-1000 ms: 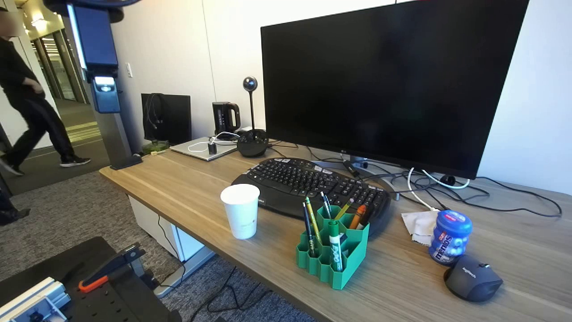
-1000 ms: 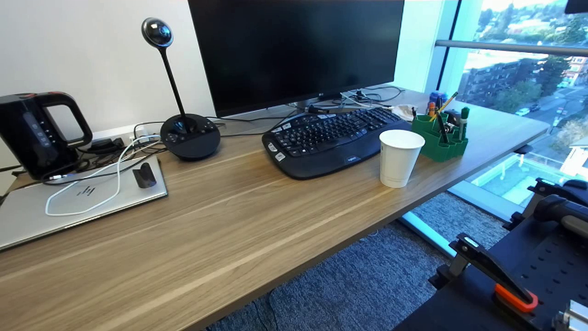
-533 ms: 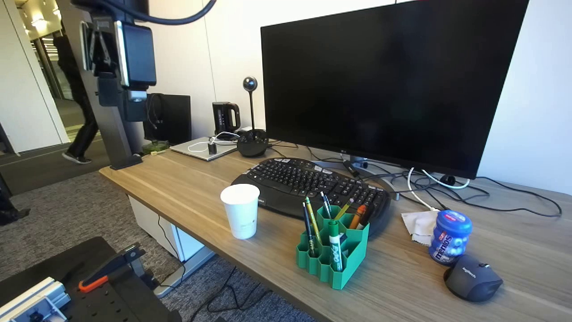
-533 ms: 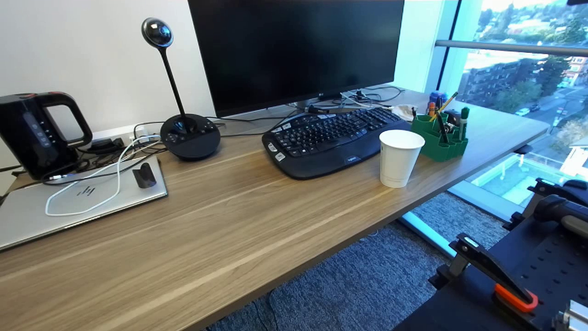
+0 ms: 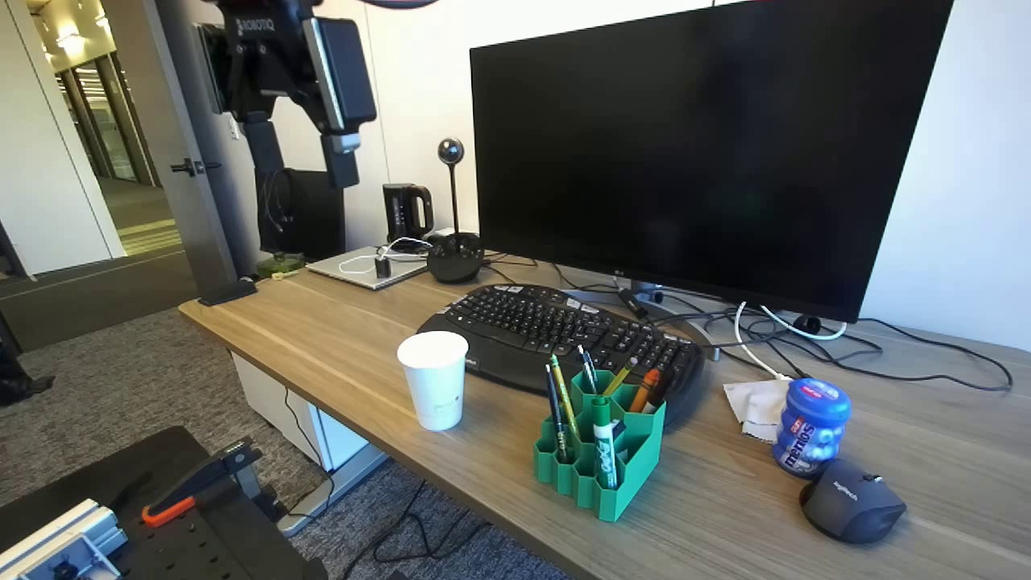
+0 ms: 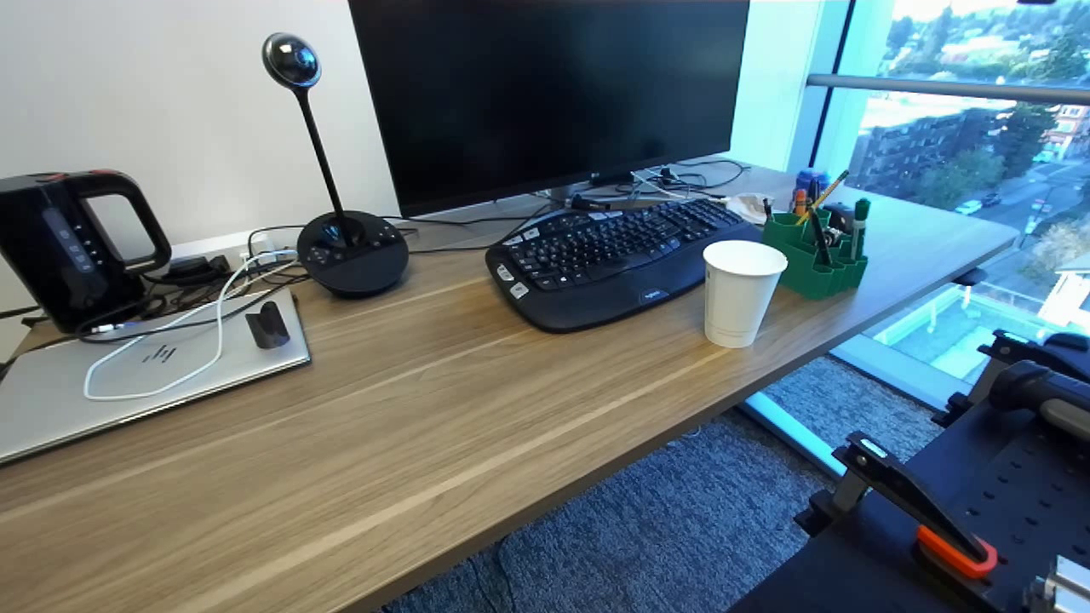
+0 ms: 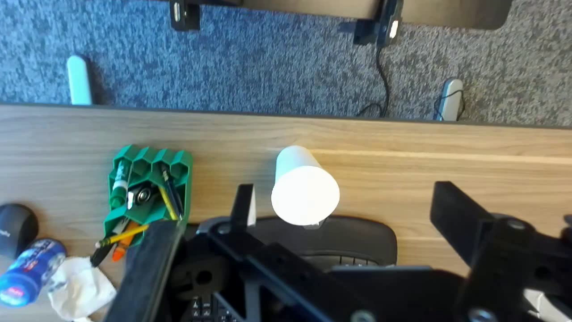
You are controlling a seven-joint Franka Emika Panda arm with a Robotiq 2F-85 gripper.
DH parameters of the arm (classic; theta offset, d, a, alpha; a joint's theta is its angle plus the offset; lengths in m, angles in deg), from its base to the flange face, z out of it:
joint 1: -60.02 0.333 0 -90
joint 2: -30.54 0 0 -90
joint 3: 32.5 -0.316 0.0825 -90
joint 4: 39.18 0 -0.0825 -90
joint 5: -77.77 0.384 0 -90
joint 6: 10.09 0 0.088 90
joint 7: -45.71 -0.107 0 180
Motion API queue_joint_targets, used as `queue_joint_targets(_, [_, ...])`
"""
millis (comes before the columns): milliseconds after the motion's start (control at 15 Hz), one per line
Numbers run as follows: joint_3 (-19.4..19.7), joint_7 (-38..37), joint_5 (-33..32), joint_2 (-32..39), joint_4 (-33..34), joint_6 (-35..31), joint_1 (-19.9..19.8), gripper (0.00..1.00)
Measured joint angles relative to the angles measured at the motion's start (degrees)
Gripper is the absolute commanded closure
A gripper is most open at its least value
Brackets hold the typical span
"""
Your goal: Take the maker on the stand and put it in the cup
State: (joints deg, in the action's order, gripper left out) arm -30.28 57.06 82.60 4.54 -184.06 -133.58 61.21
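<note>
Over on the left in an exterior view, the gripper (image 5: 306,171) hangs down from the top of the view, well above the desk (image 5: 346,318), pointing downward. Its two fingers (image 5: 341,167) are spread wide with just air between them. Next along, the white cup (image 5: 436,395) stands upright near a corner of the keyboard (image 5: 556,322), mouth up. From the wrist view it lines up between the fingers but sits way below them, and its inside is basically white glare, so can't say what's in there. Moving right you get the chunky green pen holder (image 5: 640,463), pretty packed: a dark pen (image 5: 556,415) and a yellowish pencil (image 5: 565,396) toward the left, both tipped a bit, then the green marker (image 5: 604,443), which is in the corner slot by the desk's front edge. That marker's nearly vertical, green cap up, lettered white barrel down in the slot, long axis leaning just slightly. Behind it, an orange crayon-looking thing (image 5: 645,391) pokes out at a bigger slant. Last container is a blue mentos jar (image 5: 812,427), lid on, just beside the mouse (image 5: 852,503); can't tell what's inside.
</note>
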Motion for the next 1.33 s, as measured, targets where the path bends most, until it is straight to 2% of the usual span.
queue_joint_targets(267, [0.0,0.71,-1.64,-0.01,-2.25,-8.3,0.0,0.0])
queue_joint_targets(1133, [-0.07,0.39,-1.99,0.14,-2.72,-8.52,0.02,0.0])
queue_joint_targets(1333, [-0.64,-2.59,-3.35,1.11,-3.86,-11.97,-0.08,0.0])
